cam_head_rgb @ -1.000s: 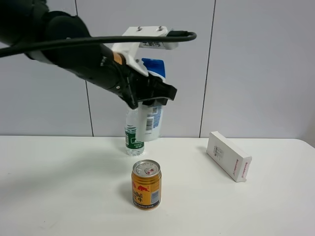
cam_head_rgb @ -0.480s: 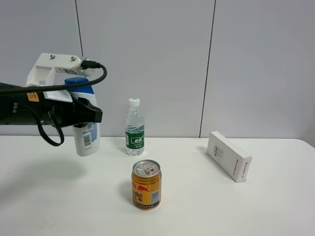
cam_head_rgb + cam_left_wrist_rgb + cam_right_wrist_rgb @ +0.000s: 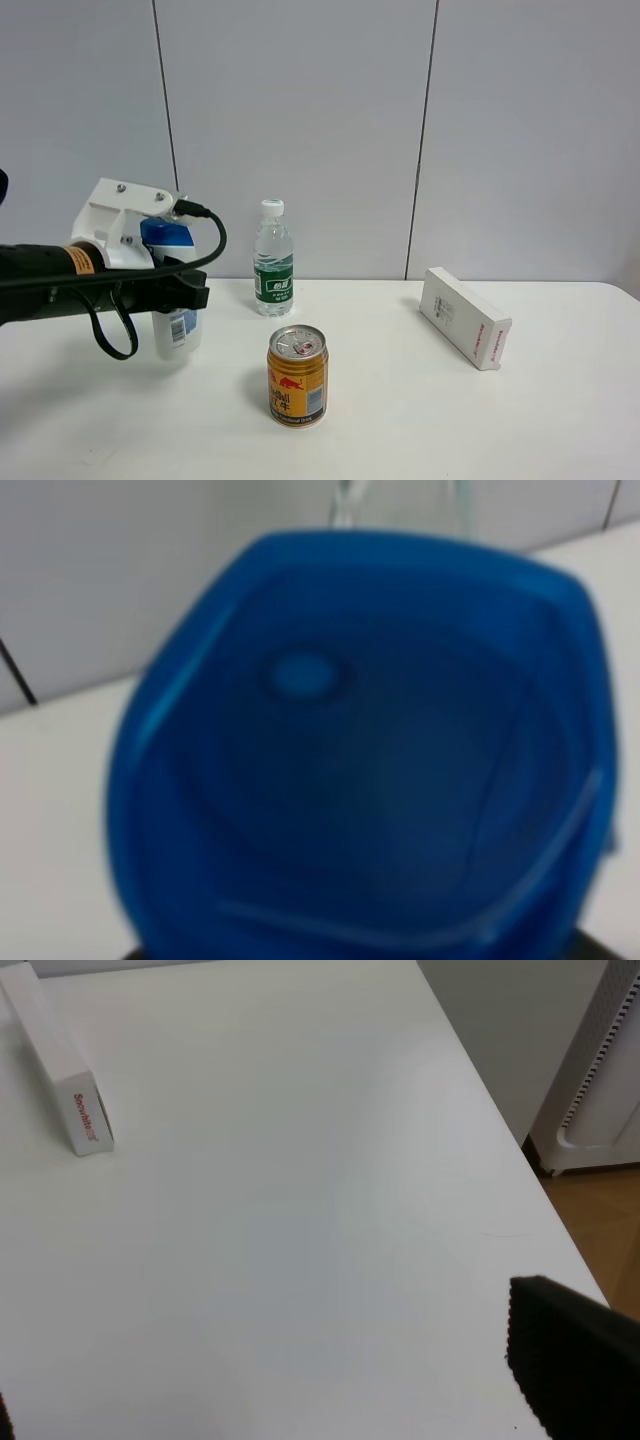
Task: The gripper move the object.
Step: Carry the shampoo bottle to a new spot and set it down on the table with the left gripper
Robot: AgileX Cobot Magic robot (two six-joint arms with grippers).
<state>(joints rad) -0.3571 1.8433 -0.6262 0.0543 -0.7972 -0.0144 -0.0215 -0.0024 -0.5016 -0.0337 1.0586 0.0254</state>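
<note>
The white shampoo bottle (image 3: 180, 328) with a blue cap stands upright at the left of the white table (image 3: 420, 420). Its base is at or just above the surface; I cannot tell whether it touches. My left gripper (image 3: 178, 292), black jaws under a white bracket, is shut on the bottle's upper body from the left. In the left wrist view the blue cap (image 3: 360, 750) fills the picture, blurred. My right gripper (image 3: 260, 1360) shows only as black finger edges (image 3: 570, 1360) far apart over bare table, holding nothing. It is out of the exterior view.
A clear water bottle (image 3: 272, 262) with a green label stands at the back, right of the shampoo bottle. A gold drink can (image 3: 297, 377) stands in front at the middle. A white box (image 3: 463, 317) lies at the right, also in the right wrist view (image 3: 60, 1070).
My left gripper carried the shampoo bottle from high in front of the water bottle leftwards and down. It now holds it low at the table's left.
</note>
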